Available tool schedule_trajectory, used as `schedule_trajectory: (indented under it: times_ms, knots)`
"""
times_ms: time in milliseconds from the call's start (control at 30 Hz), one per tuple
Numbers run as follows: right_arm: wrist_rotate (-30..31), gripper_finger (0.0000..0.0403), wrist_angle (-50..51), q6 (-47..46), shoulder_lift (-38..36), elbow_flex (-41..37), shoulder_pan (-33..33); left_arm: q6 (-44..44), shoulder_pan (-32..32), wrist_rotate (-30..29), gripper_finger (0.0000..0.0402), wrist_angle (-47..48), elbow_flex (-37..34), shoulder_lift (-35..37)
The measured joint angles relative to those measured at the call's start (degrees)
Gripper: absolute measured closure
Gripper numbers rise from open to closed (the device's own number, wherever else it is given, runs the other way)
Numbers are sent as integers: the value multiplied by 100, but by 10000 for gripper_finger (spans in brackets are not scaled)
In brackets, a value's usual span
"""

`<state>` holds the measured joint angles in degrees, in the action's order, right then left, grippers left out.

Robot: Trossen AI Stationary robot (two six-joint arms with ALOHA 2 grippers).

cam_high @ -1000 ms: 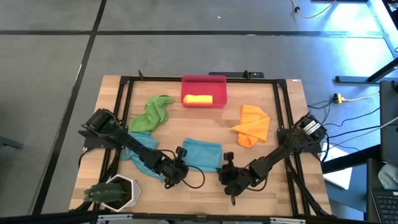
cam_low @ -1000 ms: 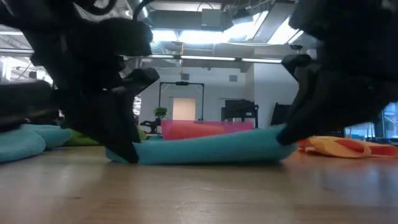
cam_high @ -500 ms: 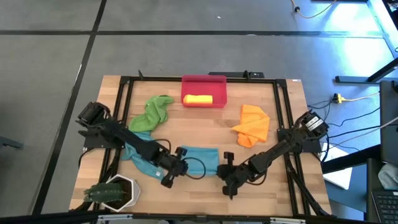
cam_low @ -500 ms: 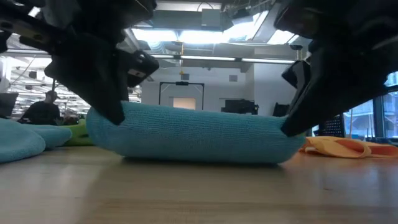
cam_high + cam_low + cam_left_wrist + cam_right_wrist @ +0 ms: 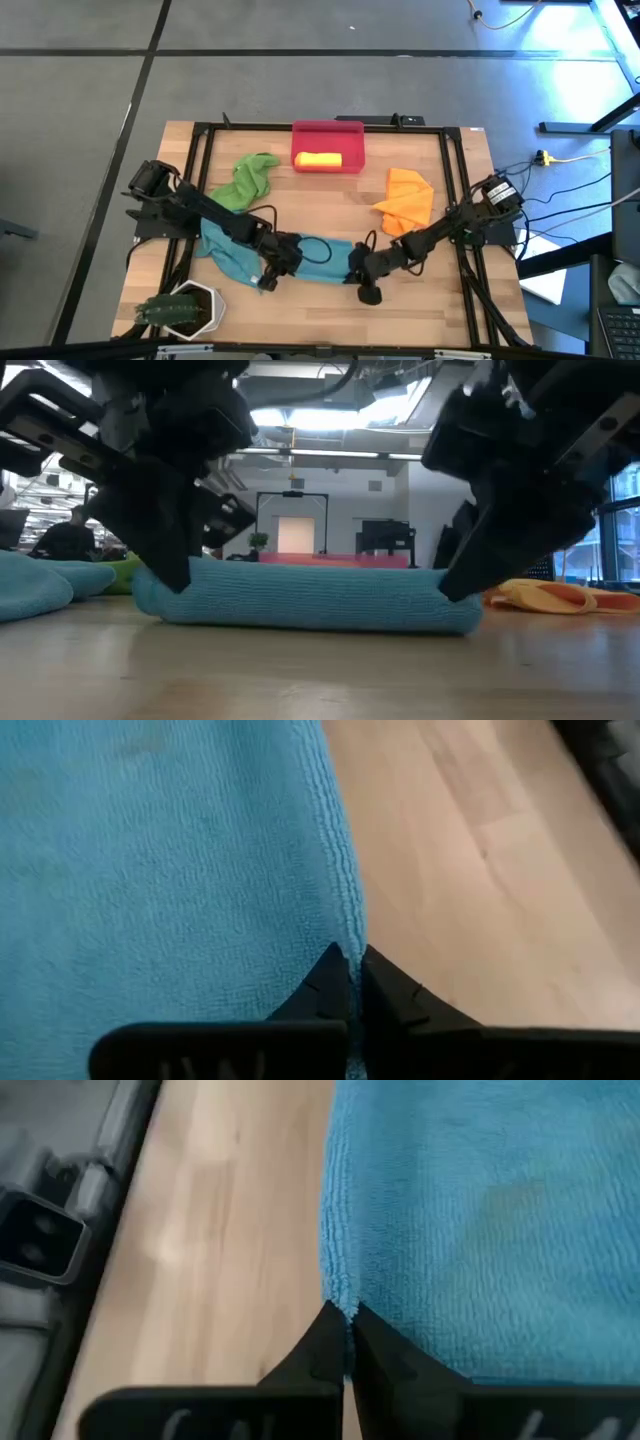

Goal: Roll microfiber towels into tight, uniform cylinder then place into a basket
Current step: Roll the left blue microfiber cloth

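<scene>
Teal towel being rolled sits toward the front of the worktop, mid-width. In the low view it's a flat, part-rolled band lying on the wood, not a tight cylinder yet.

Left gripper is clenched on the towel's left edge; left wrist view shows the tips pinched together right at the hem. Right gripper is likewise pinched onto the right edge. Holding both ends likely keeps the fold square so the roll comes out uniform instead of coning.

Basket is at the middle of the back edge, one yellow roll already in it. Room beside that roll looks tight; my read is one more fits, maybe two.

Still loose:
- green towel, crumpled, left of the basket
- orange towel, crumpled, toward the right edge
- second teal towel, bunched under the left arm near the front-left

Clearance: bare wood between the current towel and the basket, so rolling toward the back is unobstructed. Front side has a broad strip before the edge. White plant pot sits in the front-left corner, near the left arm, so watch the elbow swing. The black frame rail runs around the worktop.
</scene>
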<state>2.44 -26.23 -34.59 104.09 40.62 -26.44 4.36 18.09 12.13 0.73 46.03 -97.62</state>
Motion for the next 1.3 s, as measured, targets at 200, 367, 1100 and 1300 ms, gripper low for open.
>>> schedule_trajectory:
  times_ms: [200, 367, 1100, 1300]
  knots:
    - [1, 396, -1666, -246, 0, -627, 46, 324, -125, 775, 401, -229, -108, 6]
    - [29, 396, -1697, -320, 0, -621, 62, 386, -152, 1113, 401, -311, -108, 129]
    - [734, 394, -825, -550, -4, -298, 409, 466, -899, 1256, 401, -253, -646, 212]
    - [1475, 394, -124, -87, -4, -81, 443, 345, -1020, 1138, 401, -216, -650, 212]
